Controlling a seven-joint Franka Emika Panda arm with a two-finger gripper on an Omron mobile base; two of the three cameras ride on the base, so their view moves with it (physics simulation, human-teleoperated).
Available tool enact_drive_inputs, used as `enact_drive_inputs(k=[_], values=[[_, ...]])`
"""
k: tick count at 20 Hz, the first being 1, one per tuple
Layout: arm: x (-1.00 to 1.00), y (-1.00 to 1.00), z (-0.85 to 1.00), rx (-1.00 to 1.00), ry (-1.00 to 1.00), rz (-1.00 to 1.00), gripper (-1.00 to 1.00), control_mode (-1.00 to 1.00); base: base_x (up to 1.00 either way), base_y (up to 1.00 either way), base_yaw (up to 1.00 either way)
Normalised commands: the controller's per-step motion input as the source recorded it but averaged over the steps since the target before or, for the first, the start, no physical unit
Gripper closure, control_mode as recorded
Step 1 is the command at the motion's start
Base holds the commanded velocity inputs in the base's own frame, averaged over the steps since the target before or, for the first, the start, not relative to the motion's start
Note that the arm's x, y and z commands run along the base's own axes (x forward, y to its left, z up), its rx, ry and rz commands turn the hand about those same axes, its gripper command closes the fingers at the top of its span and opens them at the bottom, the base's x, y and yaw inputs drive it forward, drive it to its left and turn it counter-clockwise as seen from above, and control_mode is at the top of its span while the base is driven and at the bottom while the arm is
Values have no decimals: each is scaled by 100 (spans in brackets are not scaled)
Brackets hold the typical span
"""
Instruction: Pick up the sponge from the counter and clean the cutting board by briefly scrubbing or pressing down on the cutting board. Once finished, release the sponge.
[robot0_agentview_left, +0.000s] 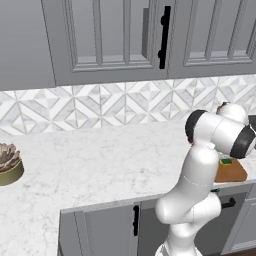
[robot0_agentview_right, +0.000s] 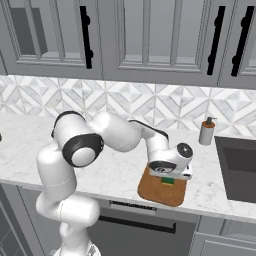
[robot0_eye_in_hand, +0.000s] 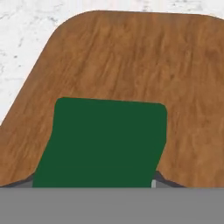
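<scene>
The orange-brown cutting board (robot0_agentview_right: 159, 191) lies at the front edge of the white marble counter (robot0_agentview_right: 115, 172). On it rests the sponge (robot0_agentview_right: 168, 181), dark green on top with a yellow layer below. My gripper (robot0_agentview_right: 169, 177) points down over the board and is shut on the sponge. Seen from the hand, the sponge's green top (robot0_eye_in_hand: 105, 142) sits between my dark fingertips (robot0_eye_in_hand: 162, 179), with the board (robot0_eye_in_hand: 131, 57) spreading beyond it and the counter (robot0_eye_in_hand: 17, 26) past its rounded corner. From the left base, the sponge (robot0_agentview_left: 226, 161) and board (robot0_agentview_left: 233, 173) peek out behind my arm.
A grey soap dispenser (robot0_agentview_right: 206, 131) stands by the backsplash, next to a dark sink (robot0_agentview_right: 241, 165) at the right. A potted succulent (robot0_agentview_left: 7, 162) sits far left on the counter. Wall cabinets with black handles (robot0_agentview_left: 163, 37) hang overhead.
</scene>
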Motion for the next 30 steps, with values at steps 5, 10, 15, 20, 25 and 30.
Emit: enact_drive_inputs(k=[5,10,15,20,25,30], values=[[88,65,-24,0,12,0,100,-100,0,0,0],[68,97,-17,0,16,0,100,-100,0,0,0],[4,100,12,0,7,3,100,-100,0,0,0],[13,98,-33,-2,18,4,-100,-100,0,0,0],[3,58,-43,4,19,9,-100,-100,0,0,0],[-2,0,14,0,0,-1,-100,-100,0,0,0]])
